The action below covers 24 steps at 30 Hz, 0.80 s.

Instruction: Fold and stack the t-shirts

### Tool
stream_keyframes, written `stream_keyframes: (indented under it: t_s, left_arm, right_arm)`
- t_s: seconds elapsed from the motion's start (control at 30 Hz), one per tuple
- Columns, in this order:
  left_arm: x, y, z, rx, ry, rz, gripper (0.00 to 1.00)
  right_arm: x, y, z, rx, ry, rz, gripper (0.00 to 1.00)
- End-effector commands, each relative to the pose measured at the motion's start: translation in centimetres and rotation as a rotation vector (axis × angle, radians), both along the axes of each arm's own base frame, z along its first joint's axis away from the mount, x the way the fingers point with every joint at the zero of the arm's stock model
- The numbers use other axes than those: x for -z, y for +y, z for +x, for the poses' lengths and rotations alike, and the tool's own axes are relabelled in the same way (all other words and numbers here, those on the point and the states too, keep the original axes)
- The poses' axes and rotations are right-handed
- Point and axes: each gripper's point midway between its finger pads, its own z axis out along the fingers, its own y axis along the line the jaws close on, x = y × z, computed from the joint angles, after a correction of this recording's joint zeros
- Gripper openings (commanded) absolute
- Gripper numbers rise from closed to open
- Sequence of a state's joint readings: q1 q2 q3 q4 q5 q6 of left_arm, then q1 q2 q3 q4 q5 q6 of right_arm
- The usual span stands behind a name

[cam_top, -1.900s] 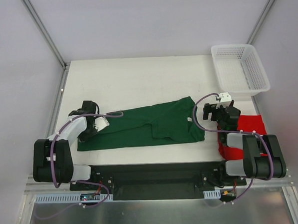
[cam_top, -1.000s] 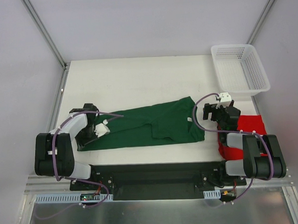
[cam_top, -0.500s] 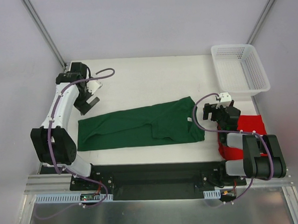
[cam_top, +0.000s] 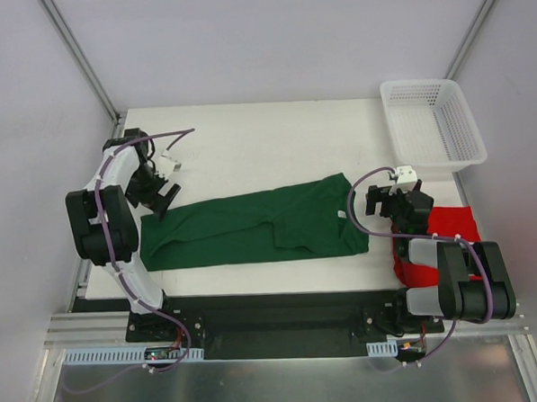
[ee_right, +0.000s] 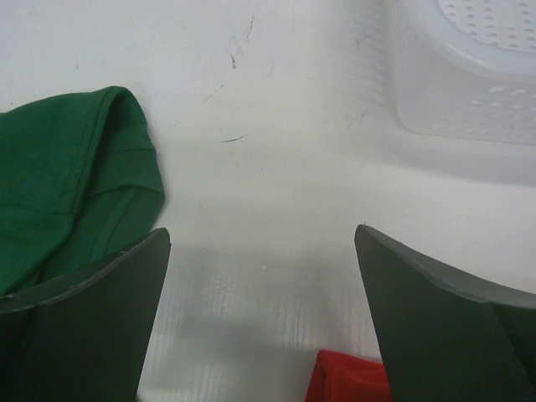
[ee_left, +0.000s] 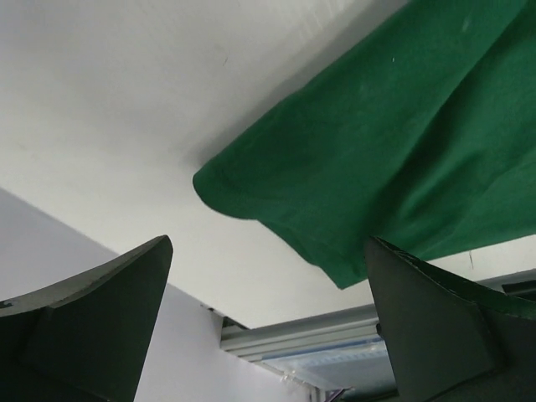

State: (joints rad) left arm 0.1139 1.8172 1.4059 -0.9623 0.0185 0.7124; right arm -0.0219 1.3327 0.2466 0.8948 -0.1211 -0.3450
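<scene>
"Where's the dark green fabric t-shirt (cam_top: pixel 261 224)?"

"Lying as a long strip across the white counter (cam_top: pixel 265 138). The left end effector (cam_top: pixel 157 196) hovers at its 9 o'clock end, fingers spread and empty. The right end effector (cam_top: pixel 402 205) is also released, at 3 o'clock."

"Best approach?"

"Pinch every layer at that corner, lift low, and carry it toward 3 o'clock."

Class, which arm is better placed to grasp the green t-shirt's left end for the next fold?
Left. The left fingers hover open at that end of the green t-shirt, its corner showing between them in the wrist view. The right fingers sit at the opposite end, near the red t-shirt.
</scene>
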Motion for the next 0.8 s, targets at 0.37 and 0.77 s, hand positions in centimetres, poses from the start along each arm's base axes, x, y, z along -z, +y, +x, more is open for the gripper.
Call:
stream_keyframes:
  t_s: [0.37,0.77]
  left_arm:
    - [5.1,0.3,2.5,0.006,0.086,-0.033,0.99]
    - [4.5,1.4,4.4,0.051,0.055,0.065,0.00]
  right_arm:
    - [-1.6,0.4,0.7,-0.024,-0.068,0.000,0.96]
    - [-1.5,0.4,0.6,-0.024,-0.064,0.002,0.96]
